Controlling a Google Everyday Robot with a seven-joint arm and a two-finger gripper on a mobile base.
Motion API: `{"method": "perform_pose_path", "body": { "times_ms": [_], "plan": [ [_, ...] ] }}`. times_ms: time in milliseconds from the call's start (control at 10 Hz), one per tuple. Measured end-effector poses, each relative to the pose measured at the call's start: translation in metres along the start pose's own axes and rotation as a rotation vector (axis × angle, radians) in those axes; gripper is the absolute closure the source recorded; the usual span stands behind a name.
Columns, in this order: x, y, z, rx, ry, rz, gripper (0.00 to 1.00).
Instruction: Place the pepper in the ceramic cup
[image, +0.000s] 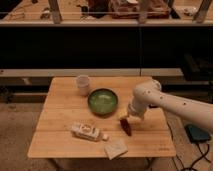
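The dark red pepper (125, 127) lies on the wooden table (60, 115), just right of front of the green bowl. The off-white ceramic cup (82, 84) stands upright at the back left of the table, behind and left of the bowl. My gripper (128, 118), at the end of the white arm (165, 102) reaching in from the right, hangs directly over the pepper's upper end, at or very near it. The pepper's far tip is partly hidden by the gripper.
A round green bowl (103, 101) sits mid-table between the cup and the pepper. A small bottle (88, 132) lies on its side at front left. A white packet (116, 148) lies near the front edge. Dark shelving stands behind the table.
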Motion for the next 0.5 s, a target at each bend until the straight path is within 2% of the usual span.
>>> {"method": "perform_pose_path", "body": {
  "times_ms": [500],
  "plan": [
    [-0.011,-0.015,0.022,0.012,-0.001,-0.059,0.20]
  ]
}}
